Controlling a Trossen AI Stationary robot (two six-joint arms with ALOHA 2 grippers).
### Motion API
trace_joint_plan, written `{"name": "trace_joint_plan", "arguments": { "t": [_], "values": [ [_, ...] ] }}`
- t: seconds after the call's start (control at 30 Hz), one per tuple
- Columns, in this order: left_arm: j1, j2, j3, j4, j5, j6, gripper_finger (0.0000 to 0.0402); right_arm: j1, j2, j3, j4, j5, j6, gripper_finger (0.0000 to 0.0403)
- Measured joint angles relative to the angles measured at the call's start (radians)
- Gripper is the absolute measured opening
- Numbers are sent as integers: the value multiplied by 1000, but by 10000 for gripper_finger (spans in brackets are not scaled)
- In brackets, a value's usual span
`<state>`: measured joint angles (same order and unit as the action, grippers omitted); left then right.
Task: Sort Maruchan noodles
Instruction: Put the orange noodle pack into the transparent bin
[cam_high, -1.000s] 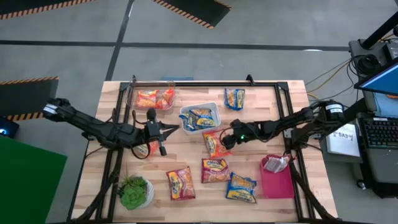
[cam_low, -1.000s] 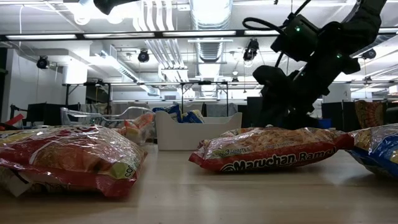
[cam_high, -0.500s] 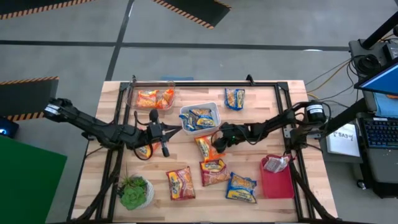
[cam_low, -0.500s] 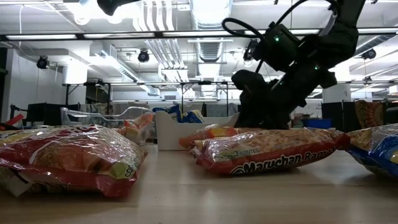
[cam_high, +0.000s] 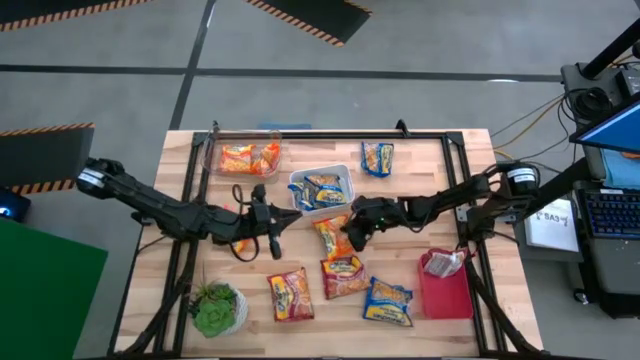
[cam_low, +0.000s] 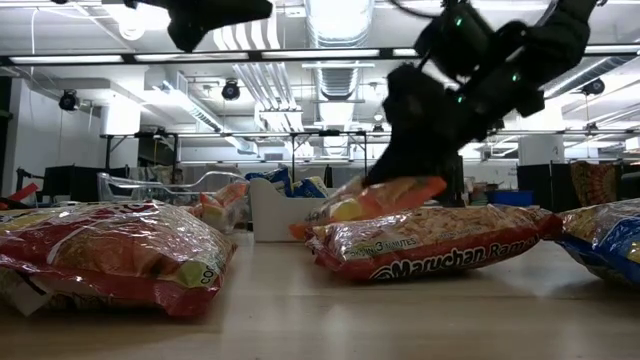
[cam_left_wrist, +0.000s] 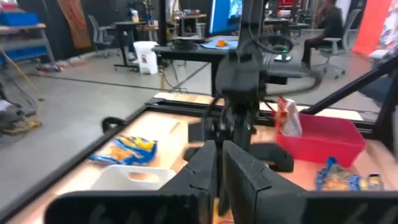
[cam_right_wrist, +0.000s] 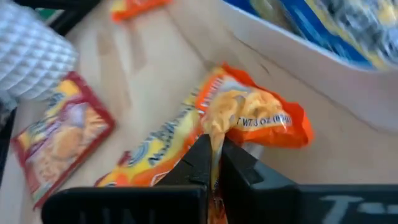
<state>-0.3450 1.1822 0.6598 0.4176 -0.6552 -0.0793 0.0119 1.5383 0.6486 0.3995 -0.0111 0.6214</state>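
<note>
Orange packet (cam_right_wrist: 249, 121) pinched at one edge in right gripper (cam_high: 350, 229), hanging tilted off the wood, just short of white bin (cam_high: 345, 178). Light, crinkly, slippery film over brittle noodles; best held by the flat seam. Left gripper (cam_high: 283, 221) opposite, fingers (cam_left_wrist: 239, 163) closed, an orange packet (cam_high: 243, 243) just behind.

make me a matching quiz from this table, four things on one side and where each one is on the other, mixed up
Things:
1. orange packet
2. blue packets
3. plant
4. pink bin

Places:
A. in the white bin
B. table's near left corner
C. pinched in the right gripper
D. near right, one packet inside

Pairs: 1-C, 2-A, 3-B, 4-D
</note>
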Motion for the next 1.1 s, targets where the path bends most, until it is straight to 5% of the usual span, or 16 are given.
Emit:
{"name": "trace_joint_plan", "arguments": {
  "t": [0.27, 0.57, 0.77, 1.1],
  "values": [
    [2, 149, 0, 77, 54, -95, 123, 76, -85, 1, 7, 135, -260, 9],
    [35, 402, 0, 357, 47, 34, 255, 175, -70, 59, -19, 189, -566, 9],
    [68, 541, -1, 489, 186, 41, 273, 203, -63, 99, -101, 217, -646, 9],
    [121, 666, -1, 587, 241, -8, 257, 207, -63, 98, -111, 223, -718, 9]
  ]
}}
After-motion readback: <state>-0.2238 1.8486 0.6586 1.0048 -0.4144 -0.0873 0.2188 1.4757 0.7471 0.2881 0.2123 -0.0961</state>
